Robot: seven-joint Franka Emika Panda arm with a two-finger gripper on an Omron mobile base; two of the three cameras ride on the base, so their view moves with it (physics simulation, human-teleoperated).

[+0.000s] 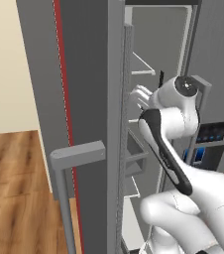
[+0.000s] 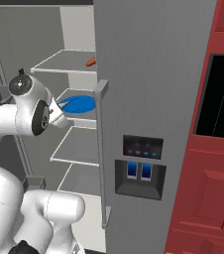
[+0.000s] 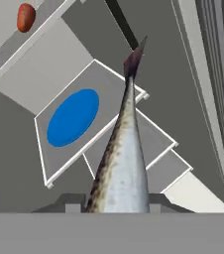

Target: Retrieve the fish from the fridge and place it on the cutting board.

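The fridge (image 1: 86,74) stands with its left door swung open, and my arm reaches in among the pale shelves (image 2: 77,144). A long silvery fish (image 3: 124,158) with a speckled brown back and dark tail runs up the hand view from between my fingers. My gripper (image 3: 117,202) is shut on its body. The hand also shows beside the door edge in the left base view as the gripper (image 1: 141,95), and in front of the middle shelf in the right base view as the gripper (image 2: 59,114). The cutting board is out of view.
A blue plate (image 3: 73,117) lies on the middle shelf, seen also as the blue plate (image 2: 77,104). A small orange-red item (image 3: 26,17) sits on the shelf above. The shut right fridge door (image 2: 153,74) carries a dispenser panel (image 2: 141,168). Dark red cabinets (image 2: 218,149) stand to the right.
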